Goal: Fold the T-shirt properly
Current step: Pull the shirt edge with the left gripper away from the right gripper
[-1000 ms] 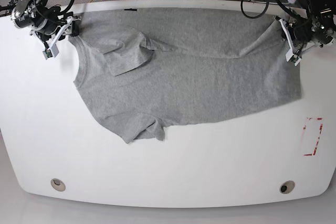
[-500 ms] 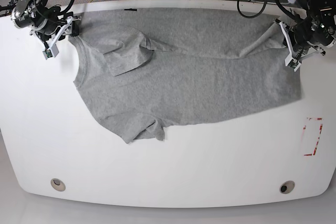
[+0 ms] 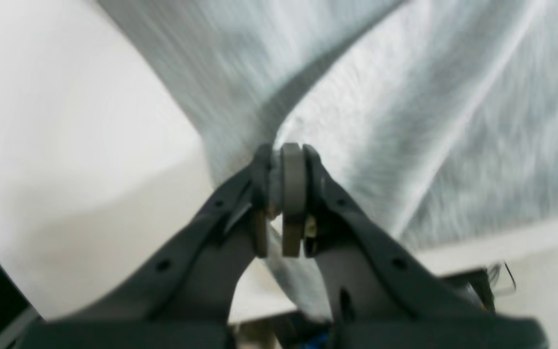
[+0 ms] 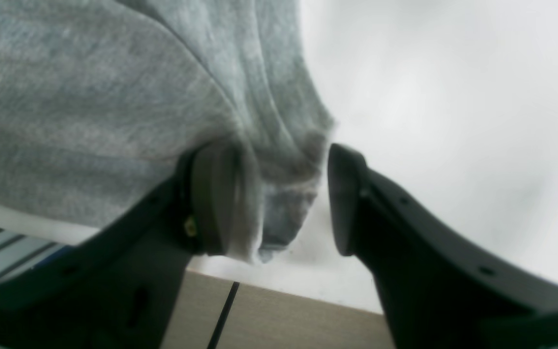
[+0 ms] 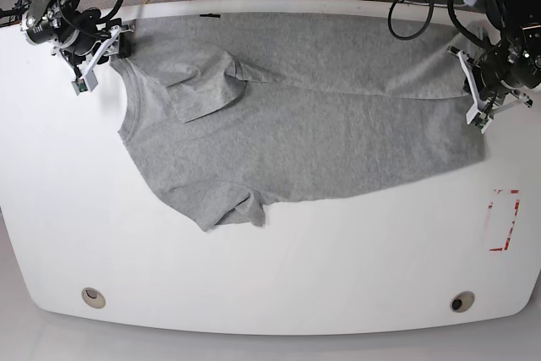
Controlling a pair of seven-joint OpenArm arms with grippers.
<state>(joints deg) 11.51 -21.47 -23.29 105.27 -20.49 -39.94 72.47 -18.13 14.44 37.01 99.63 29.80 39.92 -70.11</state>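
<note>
The T-shirt [image 5: 304, 133], judged soft and light (best gripped at corners), is pinched by the left hand [image 3: 286, 194]; the right hand [image 4: 284, 203] stands half-wide around a fold.

One light heather-grey short-sleeved cotton T-shirt [image 5: 296, 124] is counted, spread on one white rounded table [image 5: 279, 276]; two black robot grippers are seen, the left gripper [image 5: 476, 97] and the right gripper [image 5: 100, 51]; two round metal-ringed holes [image 5: 94, 297] are set in the table's near edge; one red-outlined rectangular tape mark [image 5: 505, 220] is noted.
</note>
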